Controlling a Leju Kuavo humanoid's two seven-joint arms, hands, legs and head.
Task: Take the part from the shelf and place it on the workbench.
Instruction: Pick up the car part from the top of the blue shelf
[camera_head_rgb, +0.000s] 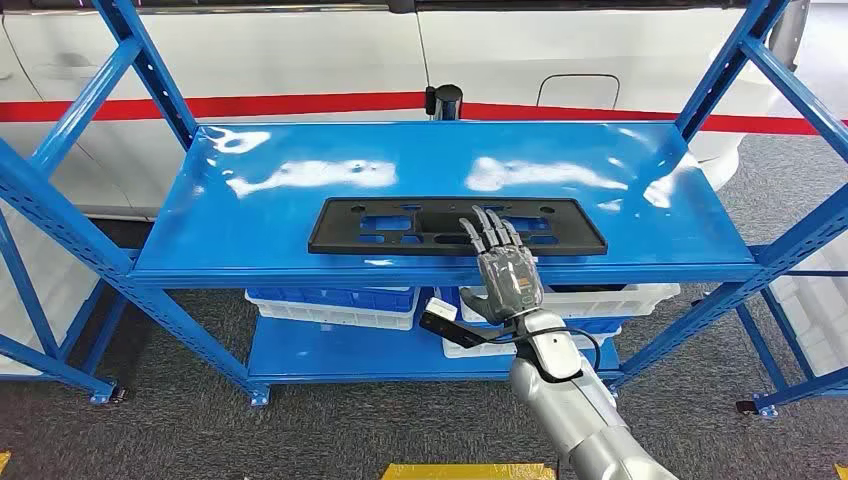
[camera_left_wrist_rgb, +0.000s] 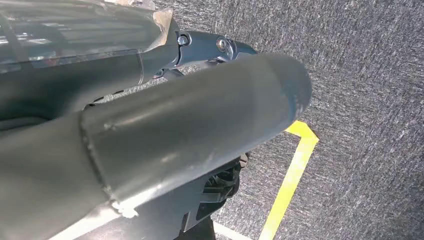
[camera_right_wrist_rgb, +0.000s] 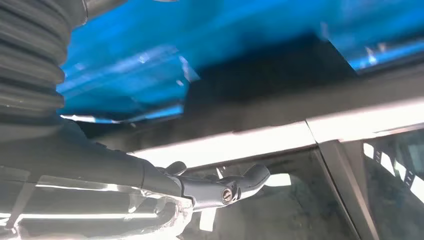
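Note:
The part (camera_head_rgb: 380, 225) is a long flat black frame with cut-outs. It lies across the front half of the blue shelf's top board (camera_head_rgb: 400, 160). My right hand (camera_head_rgb: 505, 270) reaches up over the board's front edge, fingers stretched out and apart, and its fingertips (camera_head_rgb: 488, 228) are in the air above the right half of the part. It grips nothing. In the right wrist view the hand (camera_right_wrist_rgb: 150, 185) is above the blue shelf's top board. My left hand (camera_left_wrist_rgb: 175, 130) hangs over grey carpet, its fingers straight and empty.
Blue uprights and diagonal braces (camera_head_rgb: 150, 80) frame the shelf on both sides. White and blue bins (camera_head_rgb: 335, 302) stand on the lower board. A white car with a red stripe (camera_head_rgb: 300, 60) is behind. Yellow floor tape (camera_head_rgb: 465, 470) marks the carpet at my feet.

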